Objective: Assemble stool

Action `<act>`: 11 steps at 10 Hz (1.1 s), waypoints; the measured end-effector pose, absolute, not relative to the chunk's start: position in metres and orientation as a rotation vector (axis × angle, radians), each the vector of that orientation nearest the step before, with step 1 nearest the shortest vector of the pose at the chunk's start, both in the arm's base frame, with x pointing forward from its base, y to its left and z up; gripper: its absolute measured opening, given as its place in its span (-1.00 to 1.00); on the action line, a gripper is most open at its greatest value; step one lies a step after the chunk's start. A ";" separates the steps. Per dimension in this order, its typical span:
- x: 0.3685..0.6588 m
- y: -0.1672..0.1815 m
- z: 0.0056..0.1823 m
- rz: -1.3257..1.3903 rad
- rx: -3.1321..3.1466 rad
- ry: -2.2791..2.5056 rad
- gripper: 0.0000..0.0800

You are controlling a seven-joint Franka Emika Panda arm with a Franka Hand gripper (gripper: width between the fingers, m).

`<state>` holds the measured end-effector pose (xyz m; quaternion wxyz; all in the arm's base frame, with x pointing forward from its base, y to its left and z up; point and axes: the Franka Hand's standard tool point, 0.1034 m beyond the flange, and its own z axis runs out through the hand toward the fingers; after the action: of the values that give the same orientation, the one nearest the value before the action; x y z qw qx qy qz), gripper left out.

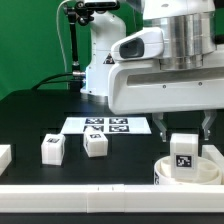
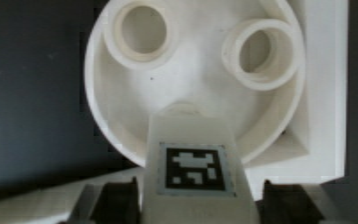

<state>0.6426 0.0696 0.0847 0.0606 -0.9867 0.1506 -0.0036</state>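
The two-finger gripper (image 1: 185, 135) grasps one chunky white plastic leg block (image 1: 184, 152), upright over the single shallow round white seat disc (image 1: 167, 172) at the exterior view's right. A second leg block (image 1: 53, 148) and a third leg block (image 1: 96, 143) lie loose on the black table (image 1: 30, 120) near the marker board (image 1: 105, 126).

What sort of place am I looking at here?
Probably a robotics lab bench: a white robot arm hangs over a black table, with a flat white marker board and small white plastic blocks bearing black-and-white square tags.
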 end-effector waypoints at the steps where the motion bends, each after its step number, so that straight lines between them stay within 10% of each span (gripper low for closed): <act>1: 0.642 0.076 0.084 0.005 -2.946 0.632 -0.16; 11: 0.637 0.108 0.083 0.122 -2.450 1.694 -0.16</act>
<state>0.6374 0.1083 0.0831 0.0803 -0.8192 0.5663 0.0408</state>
